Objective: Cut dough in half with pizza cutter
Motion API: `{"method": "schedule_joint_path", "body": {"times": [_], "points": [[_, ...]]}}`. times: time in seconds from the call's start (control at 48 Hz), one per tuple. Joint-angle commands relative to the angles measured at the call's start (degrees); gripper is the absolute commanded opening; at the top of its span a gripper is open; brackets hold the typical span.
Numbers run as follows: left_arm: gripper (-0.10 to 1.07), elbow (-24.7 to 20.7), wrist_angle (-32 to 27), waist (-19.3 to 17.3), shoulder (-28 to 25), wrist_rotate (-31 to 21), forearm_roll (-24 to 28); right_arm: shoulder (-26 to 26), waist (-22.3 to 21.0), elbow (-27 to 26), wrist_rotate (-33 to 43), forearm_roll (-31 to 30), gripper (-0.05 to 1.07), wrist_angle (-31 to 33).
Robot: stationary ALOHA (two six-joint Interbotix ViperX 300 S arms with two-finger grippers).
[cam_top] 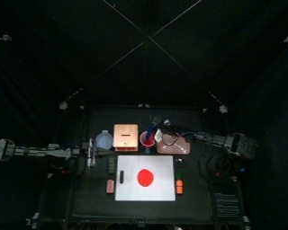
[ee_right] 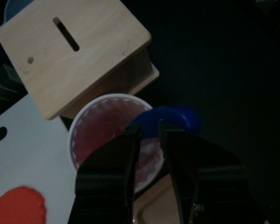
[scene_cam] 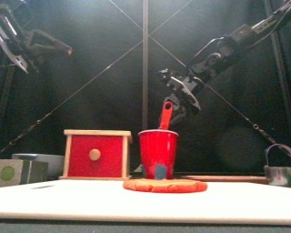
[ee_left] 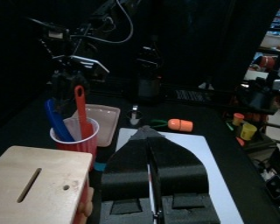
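Front view: the right gripper [scene_cam: 175,98] is held directly above a red cup [scene_cam: 158,150], and its jaws are seen apart in the right wrist view. A red-handled utensil [scene_cam: 166,115] stands tilted in the cup, its upper end just under this gripper; whether the two touch cannot be told. A blue rounded object [ee_right: 168,117] is seen just past the jaw tips, over the cup's rim.

The dough [scene_cam: 166,185] lies flat on the white board [cam_top: 165,190], below this gripper and toward the table's front, well apart from it. The pizza cutter [cam_top: 119,165] is laid at the board's corner on the right arm's side, apart from both grippers and not touching the dough.

A wooden box [cam_top: 126,137] with a slot in its top is set just beside the cup, on the side away from the right arm. Small orange blocks [cam_top: 111,186] are placed beside the board's edges.

The left gripper [ee_left: 152,140] is held high at its own side of the table, jaws pressed together, with the cup and box ahead of it.
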State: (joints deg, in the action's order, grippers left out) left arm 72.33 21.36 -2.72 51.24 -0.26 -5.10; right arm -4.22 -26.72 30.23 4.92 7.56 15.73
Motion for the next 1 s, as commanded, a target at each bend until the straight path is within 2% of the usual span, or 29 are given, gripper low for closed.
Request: {"method": "schedule_joint_path", "body": {"times": [0.0, 0.188, 0.333, 0.417, 0.542, 0.667, 0.833, 0.979], "points": [[0.02, -0.53, 0.62, -0.18, -0.26, 0.00, -0.26, -4.31, 0.70, -0.44, 0.09, 0.35, 0.65, 1.14], [0.02, 0.26, 0.62, -0.62, -0.26, 0.00, -0.44, -10.28, 0.97, -0.09, 0.09, 0.00, 0.65, 2.37], [0.02, 0.70, 0.70, -1.49, -0.26, 0.09, -0.44, -10.99, -0.88, -0.26, -0.88, -0.62, 0.67, 2.72], [0.02, 0.97, 0.62, -1.85, -0.26, 0.09, -0.53, -10.11, -2.81, -0.88, -1.32, -1.58, 0.73, 4.48], [0.02, 1.41, 0.70, -1.85, -0.26, 0.09, -0.53, -7.65, -5.98, -3.25, -1.67, -2.20, 0.89, 9.84], [0.02, 1.93, 0.70, -2.11, -0.26, 0.09, -0.44, -4.92, -6.50, -7.21, -2.72, -2.99, 1.03, 13.97], [0.02, 2.37, 0.70, -3.16, -0.26, 0.09, -0.44, -1.85, -6.94, -12.66, -6.68, -2.55, 1.03, 19.34], [0.02, 2.81, 0.70, -3.52, -0.26, 0.00, -0.44, 1.67, -7.82, -17.49, -12.74, 3.34, 1.02, 26.72]]}}
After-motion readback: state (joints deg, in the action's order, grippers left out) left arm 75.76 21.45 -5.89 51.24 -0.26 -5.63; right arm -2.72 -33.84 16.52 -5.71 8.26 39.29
